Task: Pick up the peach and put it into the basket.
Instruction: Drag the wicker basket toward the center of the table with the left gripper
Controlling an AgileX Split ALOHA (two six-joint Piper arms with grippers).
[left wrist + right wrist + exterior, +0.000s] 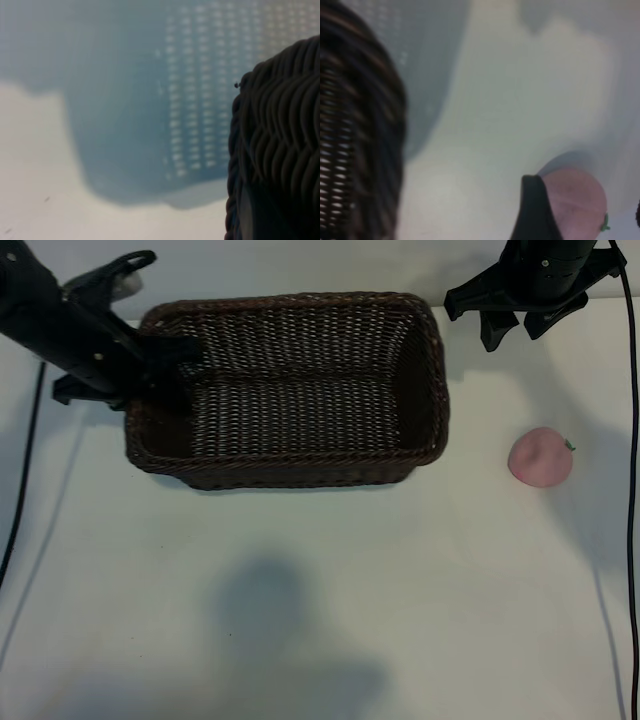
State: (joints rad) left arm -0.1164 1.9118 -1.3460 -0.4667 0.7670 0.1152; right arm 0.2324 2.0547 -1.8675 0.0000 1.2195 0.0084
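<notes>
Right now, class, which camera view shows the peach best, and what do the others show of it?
The exterior view: the whole peach lies on the table, right of the basket, unobstructed. The right wrist view shows it blurred and partly hidden by a dark finger. The left wrist view shows no peach.

The left gripper holds the wicker basket above a white table that carries, well apart, the peach (pink).

The peach lies right of the basket, apart.

Lab-style robot test bench, plain white table, two black arms, trailing cables
</notes>
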